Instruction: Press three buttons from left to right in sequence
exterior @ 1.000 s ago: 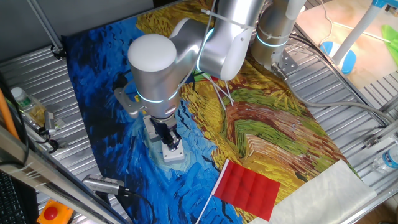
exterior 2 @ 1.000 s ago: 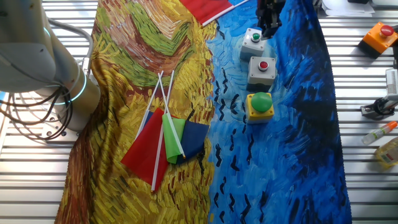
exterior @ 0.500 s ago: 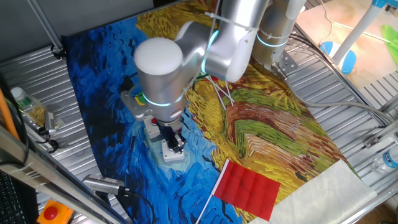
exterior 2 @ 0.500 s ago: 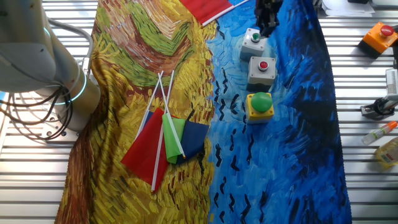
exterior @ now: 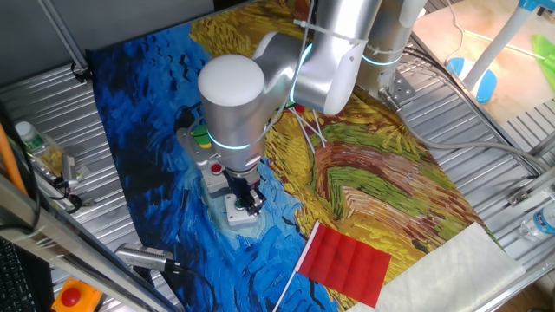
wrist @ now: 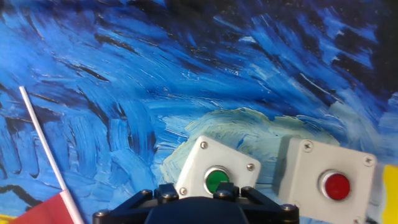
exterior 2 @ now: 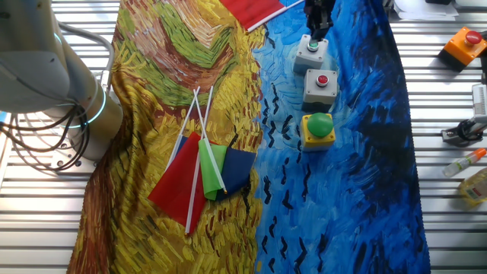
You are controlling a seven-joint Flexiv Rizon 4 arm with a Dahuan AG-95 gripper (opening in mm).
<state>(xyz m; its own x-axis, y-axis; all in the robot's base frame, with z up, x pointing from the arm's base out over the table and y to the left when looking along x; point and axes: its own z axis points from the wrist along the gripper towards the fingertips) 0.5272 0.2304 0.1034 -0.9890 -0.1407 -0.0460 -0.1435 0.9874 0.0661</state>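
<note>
One button remains, so the gripper (exterior 2: 317, 29), its finger state impossible to tell, should descend straight onto the small green button (wrist: 216, 180)

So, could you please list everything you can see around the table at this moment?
Yellow box with green dome button: one, on the blue cloth, nearest end of the row.
Grey box with red button: one, middle of the row.
Grey box with small green button: one, far end, under the gripper.
Painted cloth: one, blue and yellow, covering the table.
Small flags: bundle, red, green, dark blue, on the yellow part.
Red flag: one, at the cloth's edge.
Orange box with red button: one, off the cloth.
Arm: one, silver.
Gripper: one, black, above the small green button.
</note>
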